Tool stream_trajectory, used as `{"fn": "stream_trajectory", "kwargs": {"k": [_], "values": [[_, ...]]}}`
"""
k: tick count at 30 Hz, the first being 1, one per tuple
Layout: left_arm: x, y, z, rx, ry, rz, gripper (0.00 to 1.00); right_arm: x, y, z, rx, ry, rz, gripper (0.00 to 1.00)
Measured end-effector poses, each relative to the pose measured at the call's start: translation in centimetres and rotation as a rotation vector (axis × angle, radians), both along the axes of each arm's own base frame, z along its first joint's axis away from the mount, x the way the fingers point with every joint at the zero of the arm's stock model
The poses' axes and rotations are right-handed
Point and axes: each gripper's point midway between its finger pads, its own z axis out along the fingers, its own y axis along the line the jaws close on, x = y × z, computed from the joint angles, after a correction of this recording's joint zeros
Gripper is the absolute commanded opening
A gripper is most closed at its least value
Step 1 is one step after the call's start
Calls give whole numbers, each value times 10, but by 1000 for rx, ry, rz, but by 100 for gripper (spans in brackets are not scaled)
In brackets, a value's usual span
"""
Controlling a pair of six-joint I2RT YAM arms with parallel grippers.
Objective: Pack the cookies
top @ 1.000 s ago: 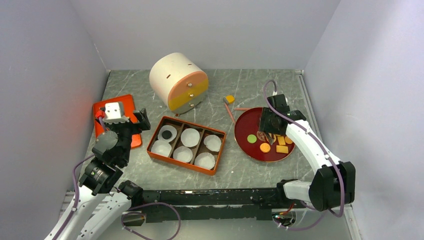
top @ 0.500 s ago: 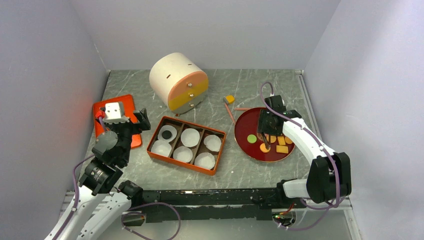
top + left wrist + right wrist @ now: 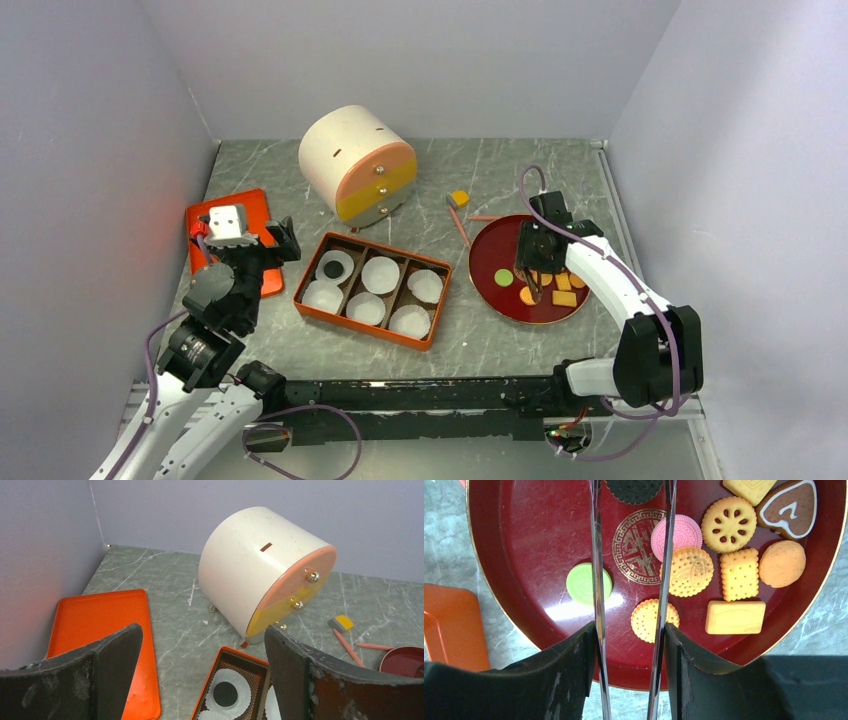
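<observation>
Cookies [image 3: 686, 571] on red plate [image 3: 514, 540] | right end effector [image 3: 631, 545] parted above them | left end effector [image 3: 200, 675] apart

I see a grey marbled tabletop [image 3: 480, 170] with pale veins. The plate [image 3: 524, 545] is dark red with a gold rim and a gold fret medallion [image 3: 634, 547] at its centre. On it lie cookies: one lime green [image 3: 583, 583], one pink [image 3: 679, 532], one black [image 3: 634, 490], a plain orange round [image 3: 782, 563], yellow dotted rounds and squares, and a brown heart [image 3: 791, 507] outlined in white. The box [image 3: 372, 291] is orange with brown dividers and white fluted cups. The drum-shaped chest [image 3: 355, 160] is cream, its face pink over yellow.
</observation>
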Motion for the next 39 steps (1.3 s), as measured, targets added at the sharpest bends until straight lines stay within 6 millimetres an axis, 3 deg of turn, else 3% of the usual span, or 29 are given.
{"fn": "stream_trajectory", "kwargs": {"k": [7, 25, 34, 39], "values": [[0, 0, 0, 0, 0, -1, 96, -6, 4, -2, 8, 27, 25, 57], [-1, 0, 2, -4, -6, -2, 96, -15, 13, -9, -50, 119, 76, 55], [-3, 0, 4, -11, -15, -8, 96, -10, 18, -4, -94, 118, 99, 40], [-4, 1, 4, -13, -17, -8, 96, -6, 19, 3, -99, 102, 101, 36]]}}
